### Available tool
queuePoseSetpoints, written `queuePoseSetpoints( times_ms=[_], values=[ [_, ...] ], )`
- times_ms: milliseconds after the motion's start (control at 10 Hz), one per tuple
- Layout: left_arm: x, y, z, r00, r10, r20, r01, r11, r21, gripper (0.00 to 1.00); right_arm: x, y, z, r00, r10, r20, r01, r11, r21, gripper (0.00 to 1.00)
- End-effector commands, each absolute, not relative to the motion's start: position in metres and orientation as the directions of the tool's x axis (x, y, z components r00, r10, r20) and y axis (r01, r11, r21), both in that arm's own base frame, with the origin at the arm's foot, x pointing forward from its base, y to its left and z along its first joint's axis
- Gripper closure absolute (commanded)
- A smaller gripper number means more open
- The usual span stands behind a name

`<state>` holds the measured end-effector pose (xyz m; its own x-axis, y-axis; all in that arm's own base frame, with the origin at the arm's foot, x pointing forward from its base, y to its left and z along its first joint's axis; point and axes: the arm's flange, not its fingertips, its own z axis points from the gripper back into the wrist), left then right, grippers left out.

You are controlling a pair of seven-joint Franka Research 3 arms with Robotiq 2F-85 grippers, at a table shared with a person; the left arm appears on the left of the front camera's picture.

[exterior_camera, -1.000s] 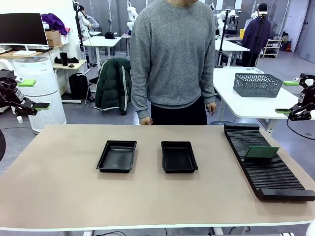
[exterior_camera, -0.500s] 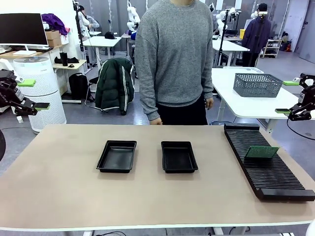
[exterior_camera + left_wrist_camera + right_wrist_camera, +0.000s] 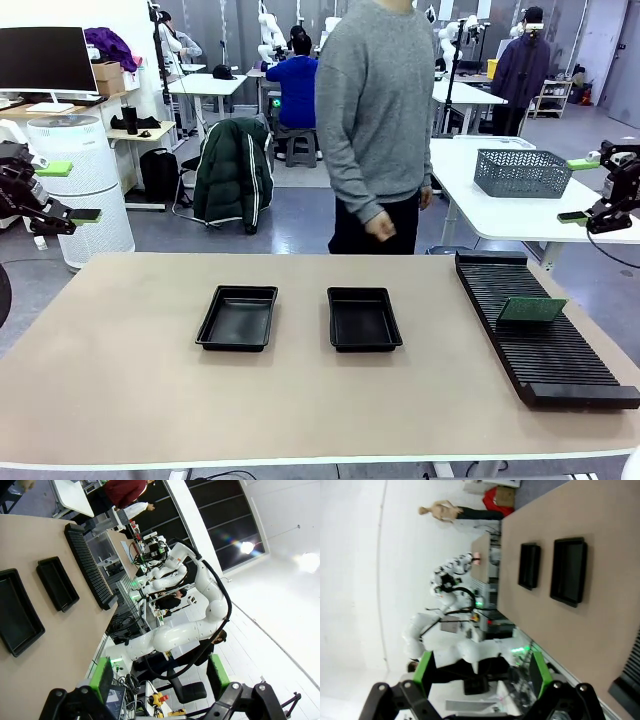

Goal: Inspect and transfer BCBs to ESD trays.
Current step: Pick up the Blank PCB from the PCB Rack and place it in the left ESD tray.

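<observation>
A wide tan bench [image 3: 120,400] fills the front view. On it, two black ESD trays lie side by side near the middle, the left tray [image 3: 237,318] and the right tray [image 3: 364,318], close but not touching. A long black slotted rack [image 3: 545,340] lies along the bench's right side. One green BCB [image 3: 532,309] stands tilted in a slot of that rack, well apart from both trays. Across the bench stands a person in a grey sweater [image 3: 375,110], turned sideways, with one hand [image 3: 380,228] hanging down. Behind are a grey basket [image 3: 522,172] on a white table, a dark jacket [image 3: 232,170] over a chair, and a black screen [image 3: 45,60]. The left jaws hang in the air off the bench's left edge, and their green pads [image 3: 55,168] stand wide apart and hold nothing. The right jaws hang high past the rack, pads [image 3: 583,164] wide apart too. The left wrist view shows the trays, the rack and the other white arm [image 3: 190,625] sideways. The right wrist view shows both trays from high up.
</observation>
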<state>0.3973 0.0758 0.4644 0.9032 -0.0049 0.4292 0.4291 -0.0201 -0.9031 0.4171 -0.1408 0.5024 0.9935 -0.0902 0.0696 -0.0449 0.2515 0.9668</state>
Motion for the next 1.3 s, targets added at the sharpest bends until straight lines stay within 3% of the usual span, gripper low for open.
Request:
queuePoseSetpoints(
  times_ms=[0,300,500,800,1200],
  values=[
    [0.396,0.074,0.465,0.901,0.008,0.433,0.433,-0.013,-0.901,0.00,0.428,-0.138,0.510,0.981,0.039,0.189,-0.189,0.390,0.901,0.00],
    [0.396,0.074,0.465,0.901,0.008,0.433,0.433,-0.013,-0.901,0.00,0.437,-0.133,0.529,0.919,0.247,0.306,-0.391,0.484,0.783,0.00],
    [0.396,0.074,0.465,0.901,0.008,0.433,0.433,-0.013,-0.901,0.00,0.435,-0.126,0.536,0.805,0.476,0.354,-0.582,0.515,0.629,0.00],
    [0.396,0.074,0.465,0.901,0.008,0.433,0.433,-0.013,-0.901,0.00,0.429,-0.118,0.536,0.430,0.806,0.407,-0.879,0.272,0.391,0.00],
    [0.396,0.074,0.465,0.901,0.008,0.433,0.433,-0.013,-0.901,0.00,0.416,-0.102,0.536,0.126,0.945,0.302,-0.977,0.065,0.205,0.00]
  ],
)
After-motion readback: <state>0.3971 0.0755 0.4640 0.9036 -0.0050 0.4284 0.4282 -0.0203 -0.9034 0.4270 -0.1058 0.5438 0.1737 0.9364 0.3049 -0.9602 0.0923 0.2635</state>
